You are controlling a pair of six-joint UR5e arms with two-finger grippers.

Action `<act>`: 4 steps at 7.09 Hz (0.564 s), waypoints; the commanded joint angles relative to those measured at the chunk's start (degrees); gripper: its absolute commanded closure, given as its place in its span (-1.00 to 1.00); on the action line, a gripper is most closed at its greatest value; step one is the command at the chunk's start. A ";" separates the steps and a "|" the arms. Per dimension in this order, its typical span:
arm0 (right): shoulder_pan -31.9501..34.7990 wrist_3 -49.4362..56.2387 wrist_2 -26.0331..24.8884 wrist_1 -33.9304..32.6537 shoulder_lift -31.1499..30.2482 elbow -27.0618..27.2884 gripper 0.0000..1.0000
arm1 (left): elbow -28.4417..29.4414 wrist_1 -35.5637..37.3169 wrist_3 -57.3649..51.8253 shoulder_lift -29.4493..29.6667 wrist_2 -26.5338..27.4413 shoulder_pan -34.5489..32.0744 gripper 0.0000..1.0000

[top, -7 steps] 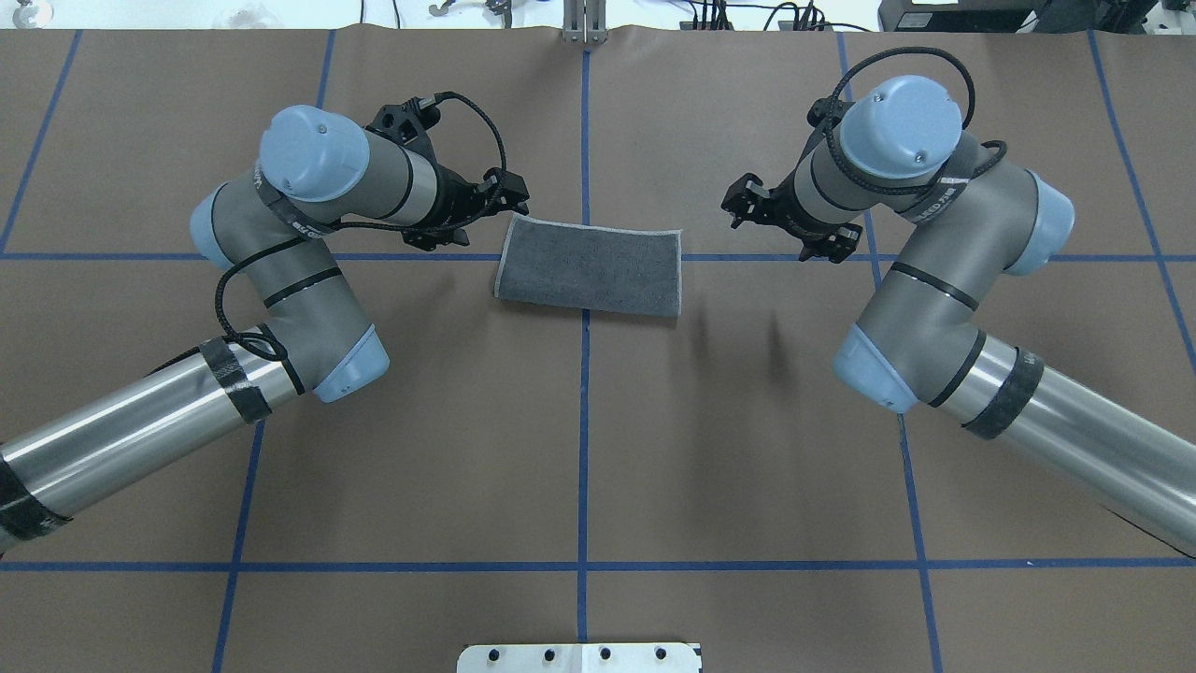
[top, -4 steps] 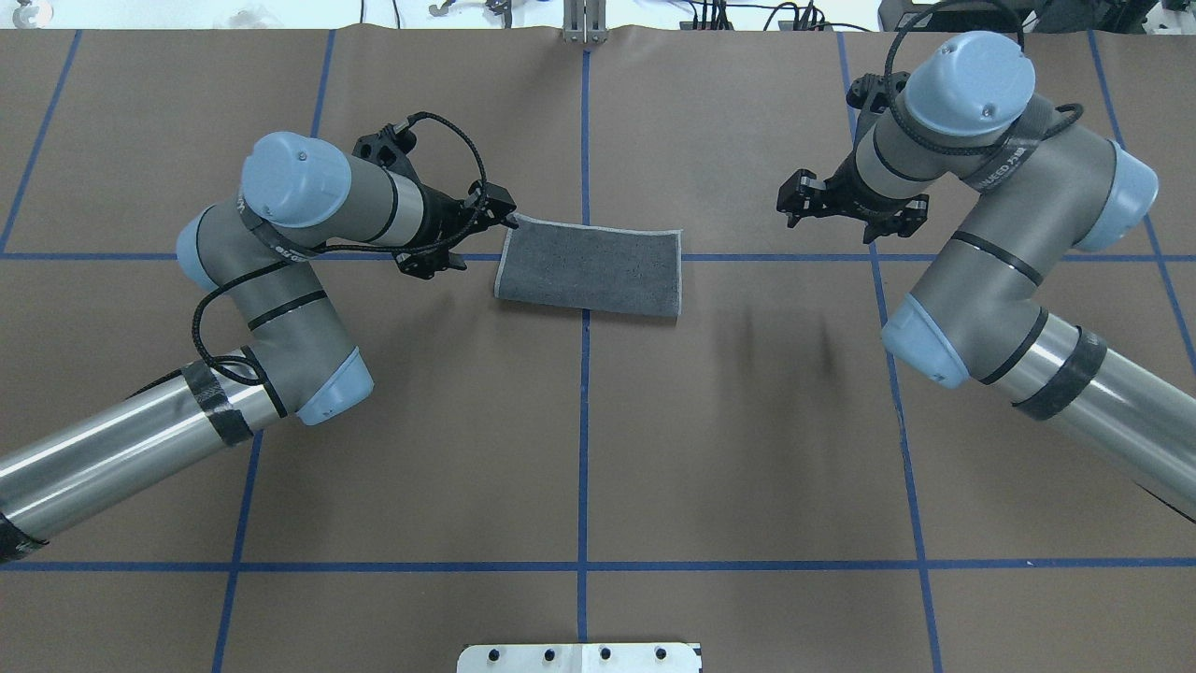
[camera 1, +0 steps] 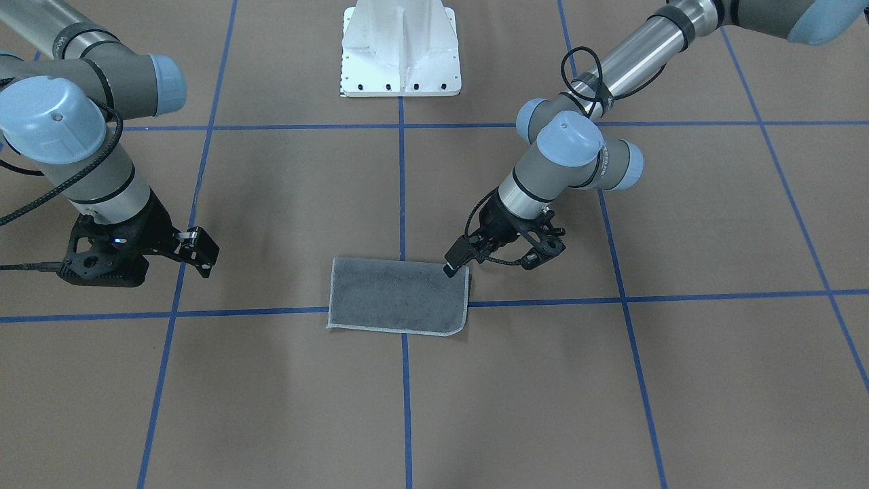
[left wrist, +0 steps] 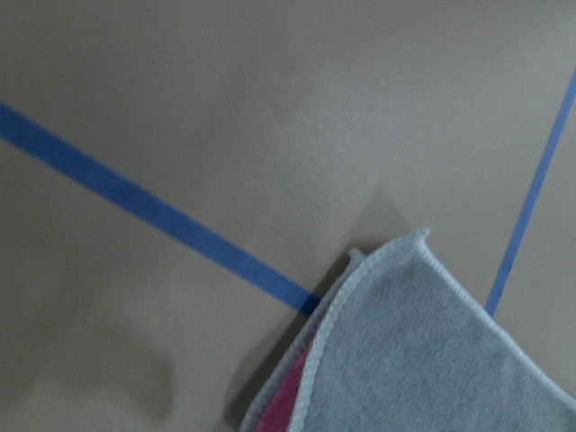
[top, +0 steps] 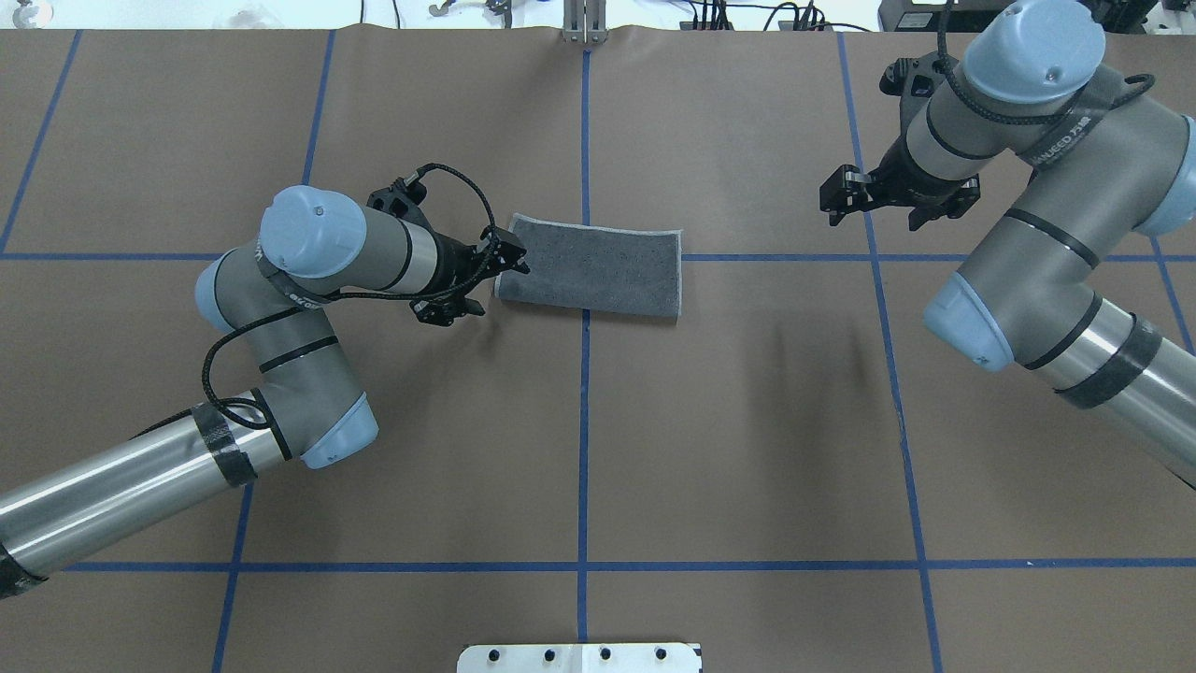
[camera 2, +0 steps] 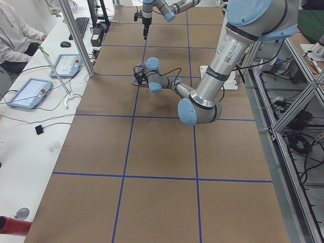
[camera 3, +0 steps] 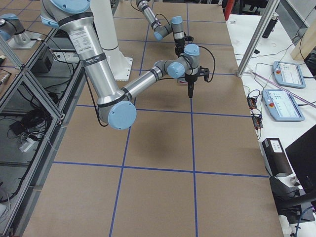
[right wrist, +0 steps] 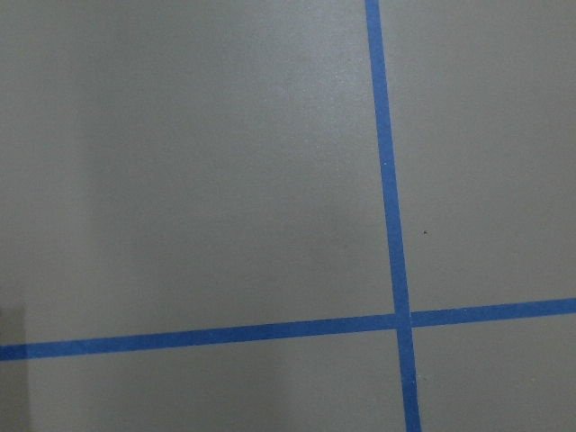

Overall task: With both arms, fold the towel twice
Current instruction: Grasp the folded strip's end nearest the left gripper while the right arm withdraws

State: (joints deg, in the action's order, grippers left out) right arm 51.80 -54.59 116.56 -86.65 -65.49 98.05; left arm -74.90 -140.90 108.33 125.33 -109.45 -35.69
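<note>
The towel lies flat near the table's middle, folded into a long rectangle with the dark grey face up; it also shows in the front view. The left wrist view shows one towel corner with pink between the layers. My left gripper is low at the towel's left short edge, and in the front view its tip is at the corner. Its jaws look mostly open and hold nothing. My right gripper hangs open and empty, well right of the towel.
Blue tape lines cross the brown table cover. The white pedestal base stands at the robot's side. Tablets and a seated operator are along the far edge.
My left gripper moved from the towel's far-left corner toward the robot along its left edge. My right arm drew back, rightward and away from the towel.
</note>
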 commanded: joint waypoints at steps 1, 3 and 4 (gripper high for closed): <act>0.06 0.19 0.07 -0.01 -0.07 0.21 -1.00 | 0.02 -1.04 0.30 -0.79 0.03 0.27 -0.05; 0.06 0.19 0.07 -0.01 0.01 0.21 -1.00 | 0.11 -1.04 0.04 -0.79 0.12 0.27 0.21; 0.06 0.19 0.07 -0.01 0.01 0.21 -1.00 | 0.11 -1.04 -0.13 -0.79 0.12 0.36 0.21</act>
State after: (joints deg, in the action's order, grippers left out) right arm 51.86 -54.40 116.63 -86.66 -65.49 98.26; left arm -74.83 -141.93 108.42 124.56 -109.35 -35.40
